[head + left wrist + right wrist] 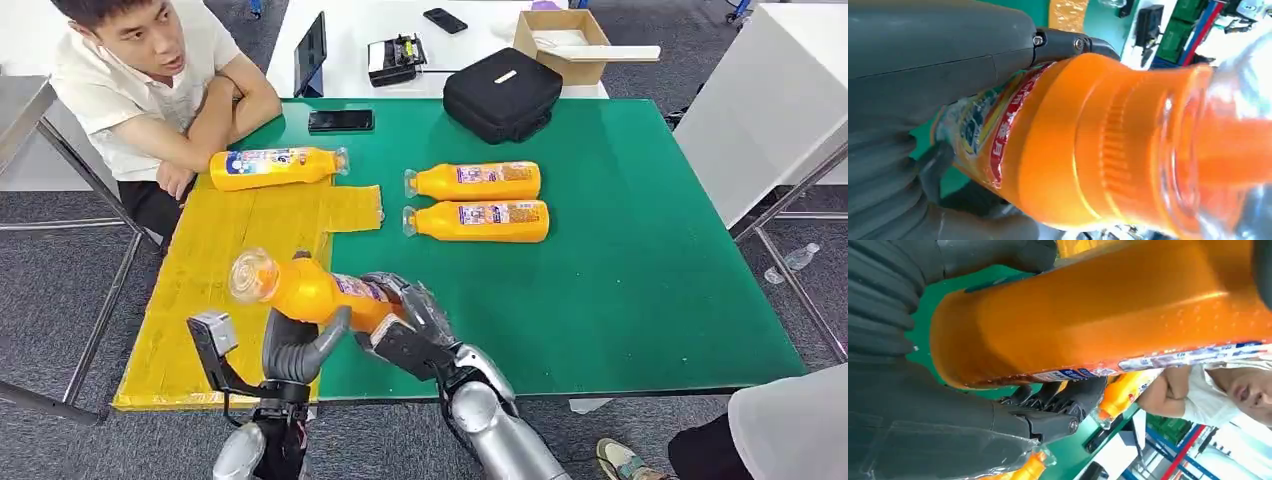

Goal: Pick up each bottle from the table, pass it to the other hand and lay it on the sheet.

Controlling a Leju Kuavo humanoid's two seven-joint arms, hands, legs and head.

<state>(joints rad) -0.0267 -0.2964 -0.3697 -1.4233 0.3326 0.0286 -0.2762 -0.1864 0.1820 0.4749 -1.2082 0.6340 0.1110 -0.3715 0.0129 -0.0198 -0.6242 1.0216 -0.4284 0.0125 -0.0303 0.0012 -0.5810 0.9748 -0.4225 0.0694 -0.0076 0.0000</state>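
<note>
**Handover under way: one bottle laid, one in the air, two waiting**

Held bottle [310, 290] sits nearest, lifted above the near edge of the counter [640, 300], its clear cap end tipped up and away from the right robot hand [405, 315]. That right robot hand wraps the label end and base. The left robot hand [300, 350] comes up from beneath, its fingers curled around the orange body just beside the right one; the left wrist view shows its thumb pressed against the label. Both robot hands appear to grip at once, so I judge the pass to be mid-transfer, with neither having let go.

Beyond the left robot hand, at the far end of the yellow sheet [210, 290], one laid bottle [275, 167] already rests on its side. Past the right robot hand, two waiting bottles [478, 202] lie side by side on the green counter, off the sheet.

By this reckoning one bottle is done, one is halfway, and two remain untouched. A person [160, 90] leans on the far corner.
</note>
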